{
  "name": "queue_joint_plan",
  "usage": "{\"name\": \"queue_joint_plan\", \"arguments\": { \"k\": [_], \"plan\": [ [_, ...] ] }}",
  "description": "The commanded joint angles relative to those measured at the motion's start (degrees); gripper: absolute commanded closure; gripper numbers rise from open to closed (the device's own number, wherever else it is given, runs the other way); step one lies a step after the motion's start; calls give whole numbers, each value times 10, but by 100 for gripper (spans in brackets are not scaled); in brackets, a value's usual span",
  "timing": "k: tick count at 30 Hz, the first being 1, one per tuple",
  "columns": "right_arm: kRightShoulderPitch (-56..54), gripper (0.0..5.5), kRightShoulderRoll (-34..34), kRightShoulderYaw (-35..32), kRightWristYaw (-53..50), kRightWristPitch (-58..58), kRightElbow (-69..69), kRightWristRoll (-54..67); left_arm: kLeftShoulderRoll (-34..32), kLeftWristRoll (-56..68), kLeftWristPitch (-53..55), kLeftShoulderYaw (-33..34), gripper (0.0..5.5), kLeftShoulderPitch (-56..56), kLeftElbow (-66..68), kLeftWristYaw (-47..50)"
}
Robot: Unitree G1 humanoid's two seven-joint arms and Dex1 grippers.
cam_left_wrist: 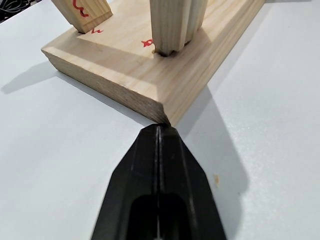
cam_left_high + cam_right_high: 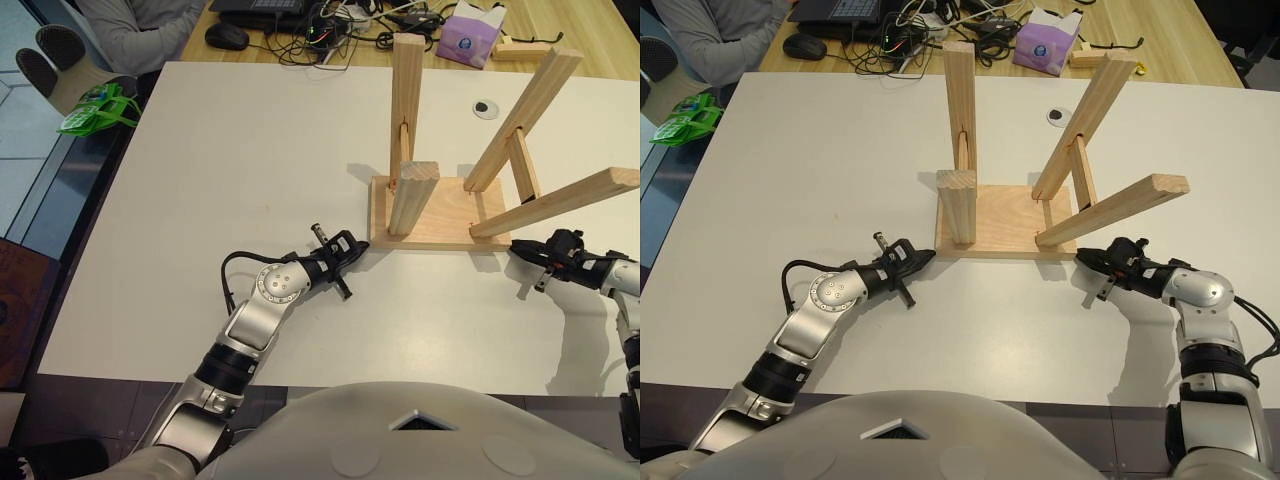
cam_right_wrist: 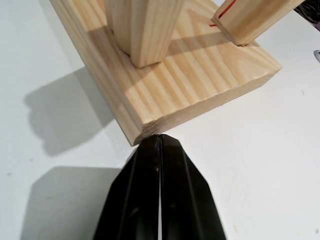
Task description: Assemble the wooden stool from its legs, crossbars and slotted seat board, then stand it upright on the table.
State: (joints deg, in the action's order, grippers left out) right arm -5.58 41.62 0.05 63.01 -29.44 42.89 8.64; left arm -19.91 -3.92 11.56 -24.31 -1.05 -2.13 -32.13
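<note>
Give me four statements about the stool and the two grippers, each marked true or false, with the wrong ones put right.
1. The seat board lies flat on the table with its legs pointing up. True.
2. The left gripper is wide open. False: it is shut, its tip at a near corner of the seat board.
3. The right gripper holds a loose leg. False: it is shut on nothing, its tip at the other near corner.
4. A purple tissue box stands on the wooden desk behind the table. True.
</note>
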Motion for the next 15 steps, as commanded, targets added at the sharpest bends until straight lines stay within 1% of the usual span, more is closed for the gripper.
{"name": "queue_joint_plan", "arguments": {
  "k": [1, 5, 12, 15],
  "plan": [
    [-19, 550, -7, 3, 36, 13, 0, 11, 1, 5, 10, -5, 548, -6, 18, -18],
    [-10, 550, -6, 1, 68, 48, -27, 31, 1, 20, 11, 6, 548, 4, 3, -29],
    [-12, 550, -7, -11, 83, 83, -47, 44, 9, 41, 0, 3, 548, -5, 6, -49],
    [-7, 550, -11, -19, 94, 120, -76, 65, 11, 55, -6, 10, 548, -5, -1, -54]
  ]
}}
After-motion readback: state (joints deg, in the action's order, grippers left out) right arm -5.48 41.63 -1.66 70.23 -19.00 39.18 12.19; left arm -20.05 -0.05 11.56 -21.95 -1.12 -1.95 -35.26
